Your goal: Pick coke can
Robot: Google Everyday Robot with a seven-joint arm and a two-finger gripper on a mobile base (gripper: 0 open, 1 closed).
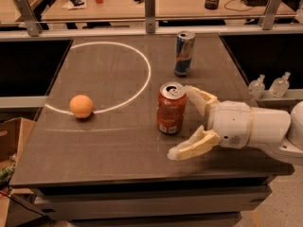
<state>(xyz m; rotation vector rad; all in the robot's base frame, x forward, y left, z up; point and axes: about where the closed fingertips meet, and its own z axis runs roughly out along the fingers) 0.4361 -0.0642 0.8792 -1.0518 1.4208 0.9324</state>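
The coke can [171, 109] is red-orange with a silver top and pull tab. It stands upright near the middle of the dark table [113, 141]. My gripper [184, 123] comes in from the right at table height. It is open, with one cream finger [199, 97] just behind the can's right side and the other [191, 146] in front of it to the right. The can sits at the mouth of the fingers and is not held.
A taller blue-and-silver can [184, 54] stands upright behind the coke can. An orange fruit [81, 106] lies at the left, on a white circle line [142, 82]. Two clear bottles [270, 85] stand off the table's right edge. A railing [150, 13] runs along the back.
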